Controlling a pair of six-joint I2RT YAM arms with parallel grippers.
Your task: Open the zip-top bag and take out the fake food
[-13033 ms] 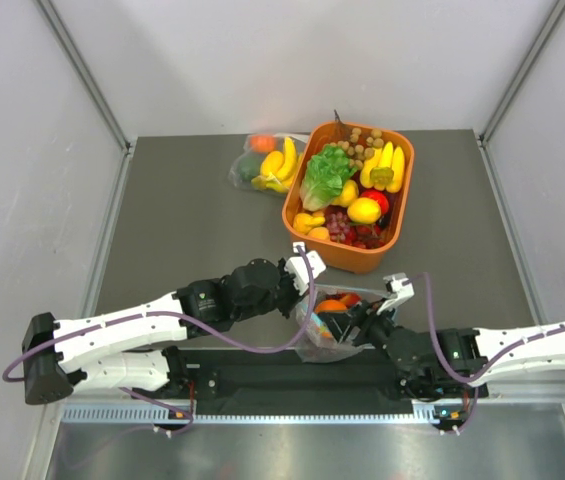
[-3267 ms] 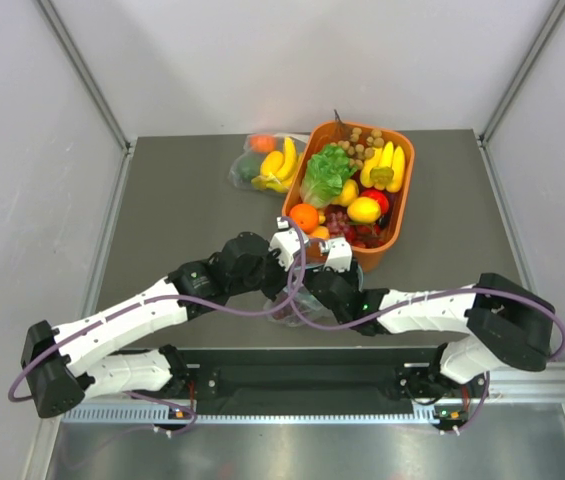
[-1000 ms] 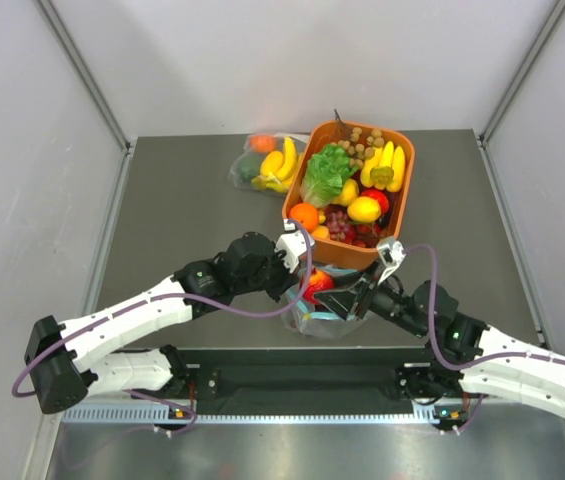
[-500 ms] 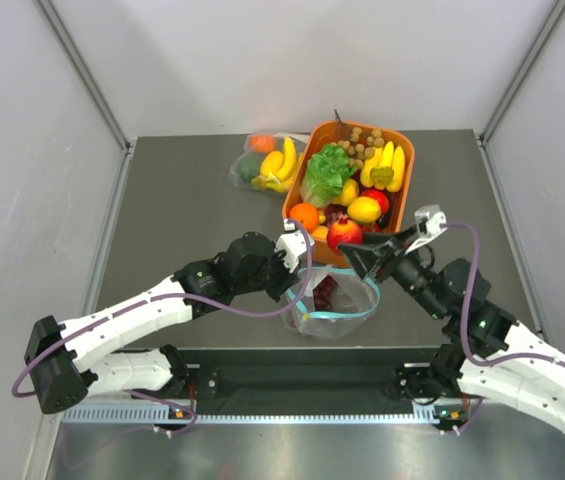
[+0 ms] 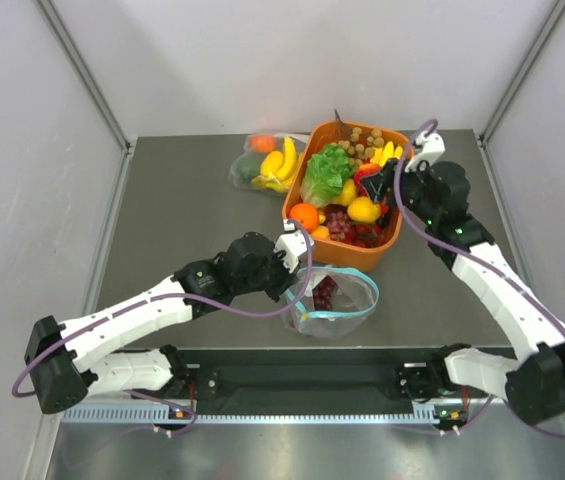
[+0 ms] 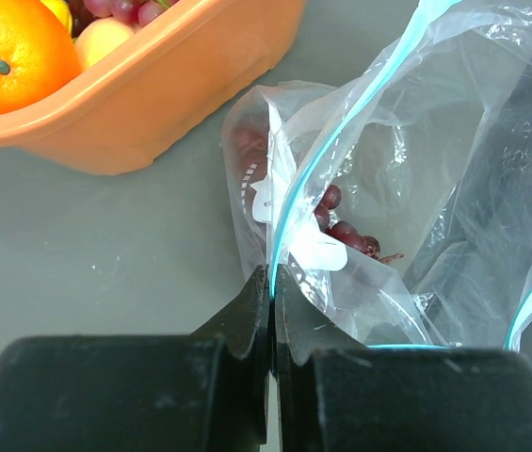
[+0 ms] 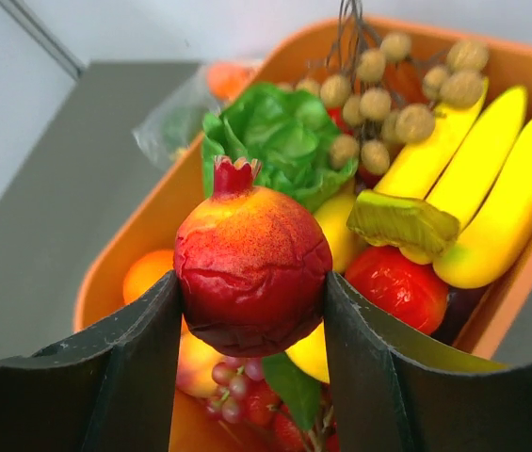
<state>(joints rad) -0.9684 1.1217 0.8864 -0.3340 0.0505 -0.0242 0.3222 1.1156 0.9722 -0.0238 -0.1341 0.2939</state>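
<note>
My left gripper point(image 6: 272, 282) is clamped tight on the lip of the zip-top bag point(image 5: 337, 300), pinching the plastic right at the teal zip strip point(image 6: 313, 169). The bag lies on the table point(image 5: 192, 210) at 6 o'clock from the orange basket point(image 5: 347, 258), close to its near wall. The mouth gapes as a wide loop, so I count the opening step as done. My right gripper point(image 7: 251, 282) has its two fingers closed on a red fruit point(image 7: 251, 250) with a small crown on top. It hangs above the basket, a little toward 1 o'clock from its middle, over the lettuce, bananas and other pieces heaped there. That fruit is clear of the bag but not yet let go, and I judge releasing it into the basket to be the step in hand. Inside the bag I can see a dark red grape bunch point(image 6: 341, 226) resting against the wall nearest my left fingers. I cannot tell whether anything lies under the crumpled folds beside it. So the removal looks partly finished, with the grapes left to fetch. A second bag point(image 5: 267, 160) showing bananas sits at 10 o'clock from the basket, untouched.
</note>
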